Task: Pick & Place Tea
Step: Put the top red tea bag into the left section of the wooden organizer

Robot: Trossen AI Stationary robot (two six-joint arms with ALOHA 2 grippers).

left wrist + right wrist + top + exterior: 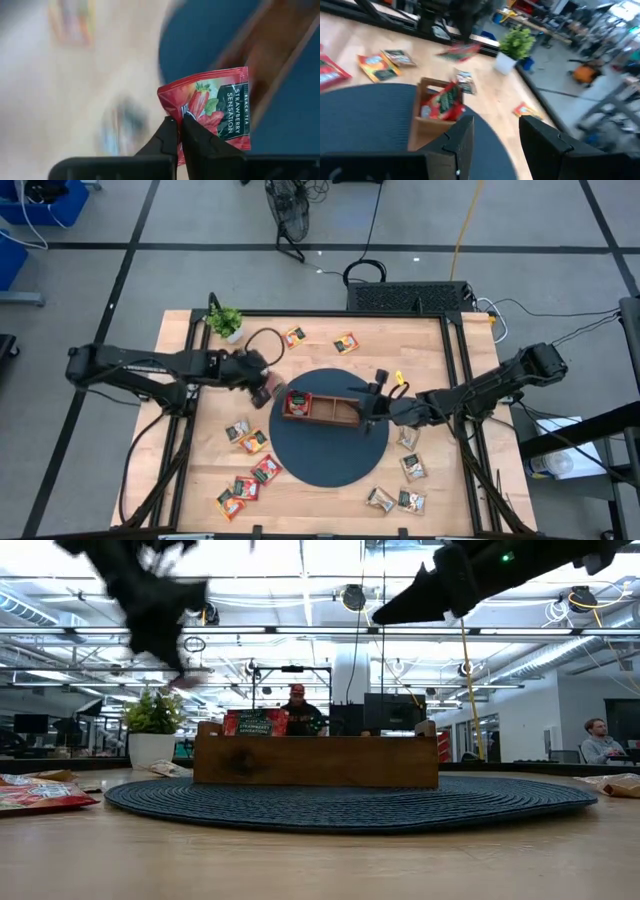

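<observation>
My left gripper point(180, 125) is shut on a red strawberry tea sachet point(220, 105), above the wood just left of the round dark-blue mat point(330, 455). In the low view the sachet point(190, 677) hangs high over the table. The wooden tray point(322, 409) stands on the mat, and another red sachet point(297, 402) stands in its left compartment. My right gripper point(372, 406) hovers open at the tray's right end, with nothing between its fingers point(465, 142). My left gripper pinches the red sachet between its two fingers at one edge point(181, 114), near a corner. The fingers slant down from the table's left side. The sachet sticks out beyond the fingertips, lifted clear of the table.
Loose sachets lie on the wood: several at the near left point(247, 470), several at the near right point(408, 480), two at the far side point(320, 339). A small potted plant point(225, 321) stands at the far left corner, with a black cable loop point(262, 345) beside it.
</observation>
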